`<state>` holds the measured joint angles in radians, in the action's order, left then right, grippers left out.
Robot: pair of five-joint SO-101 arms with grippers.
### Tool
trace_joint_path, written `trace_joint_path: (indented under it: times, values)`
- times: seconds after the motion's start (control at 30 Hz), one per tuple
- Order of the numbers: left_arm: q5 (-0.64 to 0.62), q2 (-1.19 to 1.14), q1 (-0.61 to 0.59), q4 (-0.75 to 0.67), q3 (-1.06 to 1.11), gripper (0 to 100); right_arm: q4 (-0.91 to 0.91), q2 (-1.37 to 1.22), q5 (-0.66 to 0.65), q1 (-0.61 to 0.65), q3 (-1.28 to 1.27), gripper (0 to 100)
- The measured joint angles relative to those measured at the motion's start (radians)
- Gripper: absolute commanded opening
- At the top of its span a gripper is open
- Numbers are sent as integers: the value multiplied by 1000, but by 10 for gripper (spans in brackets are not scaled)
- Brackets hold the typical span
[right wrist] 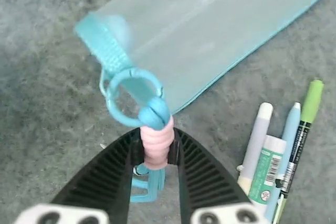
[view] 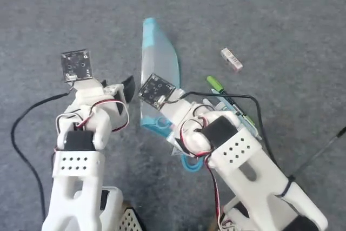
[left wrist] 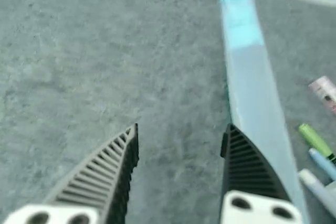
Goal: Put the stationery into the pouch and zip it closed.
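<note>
Pull (right wrist: 156, 148) on pouch (right wrist: 210, 35) sits pinched in right claw (right wrist: 156, 136); left claw (left wrist: 181, 128) hovers spread.

A: What is hidden at the centre of the high view?
B: The pouch's (view: 160, 58) lower end lies under the right arm (view: 238, 152). The pens (view: 216, 85) also run beneath it and under a black cable (view: 246, 97).
A: And at the upper right?
B: A small block (view: 231, 59), its label too small to tell.
A: In the right wrist view?
B: The frame edge cuts off the pouch and the pens.
</note>
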<state>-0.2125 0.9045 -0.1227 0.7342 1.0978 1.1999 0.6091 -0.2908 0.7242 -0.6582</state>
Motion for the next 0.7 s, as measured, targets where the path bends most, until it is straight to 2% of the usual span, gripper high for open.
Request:
trace_joint_path:
  times: [0.13, 0.37, 0.53, 0.7]
  values:
    - [137, 0, -5, 109, -31, 343, -5, 0, 0, -9, 0, 7]
    - [388, 91, -5, 468, -233, 350, -5, 0, 0, -12, 0, 7]
    - [517, 308, -5, 594, -227, 349, -5, -3, 0, -12, -23, 7]
    - [583, 466, -5, 620, -103, 349, -8, -6, 5, -12, -23, 7]
